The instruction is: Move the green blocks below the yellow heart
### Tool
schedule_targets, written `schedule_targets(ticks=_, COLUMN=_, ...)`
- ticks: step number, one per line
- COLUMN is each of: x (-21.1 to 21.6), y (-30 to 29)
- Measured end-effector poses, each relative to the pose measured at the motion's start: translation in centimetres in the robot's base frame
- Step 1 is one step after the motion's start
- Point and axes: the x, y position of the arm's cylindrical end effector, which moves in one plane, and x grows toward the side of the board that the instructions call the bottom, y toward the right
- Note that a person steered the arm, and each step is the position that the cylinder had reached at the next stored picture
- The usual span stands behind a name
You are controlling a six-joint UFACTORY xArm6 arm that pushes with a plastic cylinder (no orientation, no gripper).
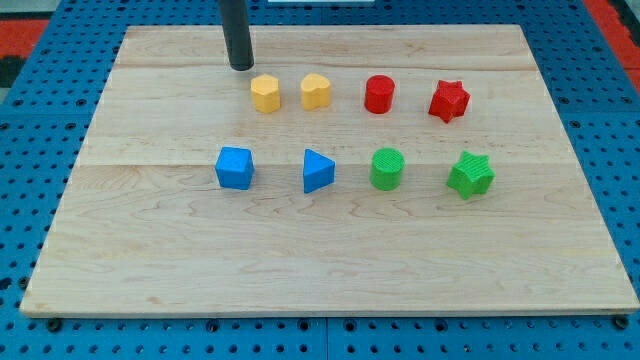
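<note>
My tip (pixel 241 67) rests at 10 o'clock of the yellow hexagon (pixel 265 94), well apart from the 2 greens, cylinder (pixel 387 168) and star (pixel 471 175), at 4 o'clock of the yellow heart (pixel 316 91); no claw exists to judge.

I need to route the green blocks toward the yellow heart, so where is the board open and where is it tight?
Open: the wide strip between the lower row and the board edge at the view's bottom, and both side margins. Tight: the band between the rows, where the blue triangle sits just below the yellow heart, with the green cylinder and green star to its right. My tip stands just up-left of the yellow hexagon.
</note>
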Motion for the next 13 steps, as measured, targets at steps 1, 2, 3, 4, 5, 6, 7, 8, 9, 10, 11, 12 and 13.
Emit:
schedule_targets(ticks=1, x=0.1, y=0.0)
schedule_targets(ticks=2, x=0.1, y=-0.1)
schedule_targets(ticks=3, x=0.1, y=-0.1)
schedule_targets(ticks=4, x=-0.4, y=-0.1)
schedule_targets(ticks=5, x=-0.5, y=-0.1)
schedule_targets(ticks=6, x=-1.2, y=1.7)
schedule_targets(ticks=7, x=-2.2, y=7.2)
schedule_targets(ticks=8, x=-1.0, y=20.3)
schedule_targets(ticks=9, x=5.4, y=30.9)
schedule_targets(ticks=10, x=18.0, y=36.4)
schedule_targets(ticks=11, x=23.3, y=38.2)
schedule_targets(ticks=12, x=21.0, y=33.6)
schedule_targets(ticks=13, x=20.4, y=27.6)
